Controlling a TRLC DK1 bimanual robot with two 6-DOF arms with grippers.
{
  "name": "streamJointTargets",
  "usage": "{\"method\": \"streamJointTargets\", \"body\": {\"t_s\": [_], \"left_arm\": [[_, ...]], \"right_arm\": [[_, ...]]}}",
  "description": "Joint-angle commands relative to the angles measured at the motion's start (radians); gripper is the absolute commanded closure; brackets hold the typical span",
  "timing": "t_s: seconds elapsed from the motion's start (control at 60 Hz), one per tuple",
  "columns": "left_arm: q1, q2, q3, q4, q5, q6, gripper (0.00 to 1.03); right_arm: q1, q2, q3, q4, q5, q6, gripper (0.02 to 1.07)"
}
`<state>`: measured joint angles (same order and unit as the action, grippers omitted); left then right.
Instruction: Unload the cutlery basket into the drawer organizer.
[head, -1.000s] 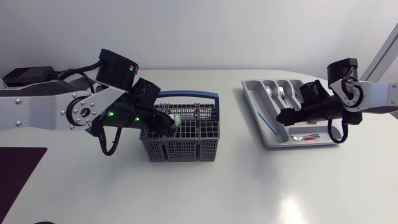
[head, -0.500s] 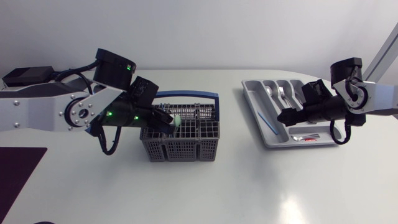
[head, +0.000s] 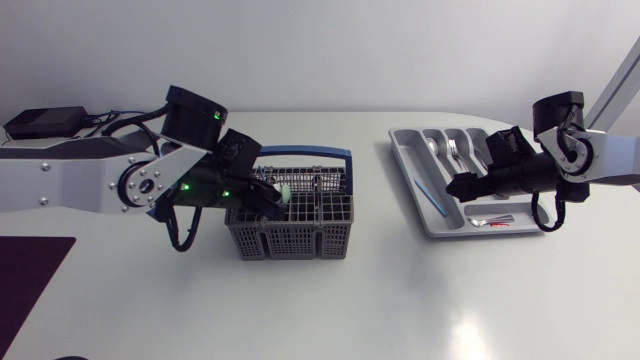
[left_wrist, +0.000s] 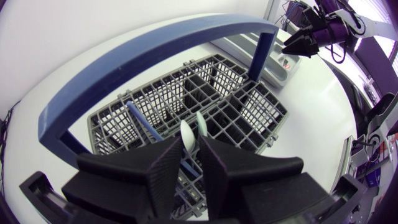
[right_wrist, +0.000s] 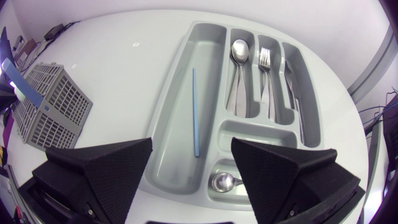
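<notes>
Left arm (head: 90, 185) edged right, utensil (left_wrist: 186, 134) not yet gripped, one basket (head: 290, 238)

Surface (head: 400, 300): white, glossy, w/ a rounded far edge; carries all items below.
Basket (head: 290, 228): grey mesh w/ blue arched handle; stands upright on the surface, left of ctr. Also seen in left wrist view (left_wrist: 249, 106) and right wrist view (right_wrist: 50, 106).
Organizer (head: 410, 175): grey compartment tray; lies flat on the surface's right part, near the far edge, well apart from basket. Rim seen in right wrist view (right_wrist: 180, 74).
Dark patch (head: 30, 270): flat, near-left corner; mat or inlay, cannot tell.
Black box (head: 40, 122): far-left corner, cables attached.
</notes>
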<state>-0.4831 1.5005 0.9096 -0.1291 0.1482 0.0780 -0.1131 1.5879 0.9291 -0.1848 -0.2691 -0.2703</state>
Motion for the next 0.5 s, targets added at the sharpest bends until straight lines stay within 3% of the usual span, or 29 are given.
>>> {"method": "streamJointTargets", "body": {"t_s": [0.0, 0.483], "left_arm": [[-0.006, 0.033, 0.000, 0.014, 0.002, -0.023, 0.80], [-0.008, 0.032, -0.005, 0.023, 0.017, -0.018, 0.87]], "right_arm": [[0.006, -0.014, -0.032, 0.005, -0.009, -0.010, 0.15], [0.004, -0.019, -0.050, 0.019, -0.009, -0.012, 0.15]]}}
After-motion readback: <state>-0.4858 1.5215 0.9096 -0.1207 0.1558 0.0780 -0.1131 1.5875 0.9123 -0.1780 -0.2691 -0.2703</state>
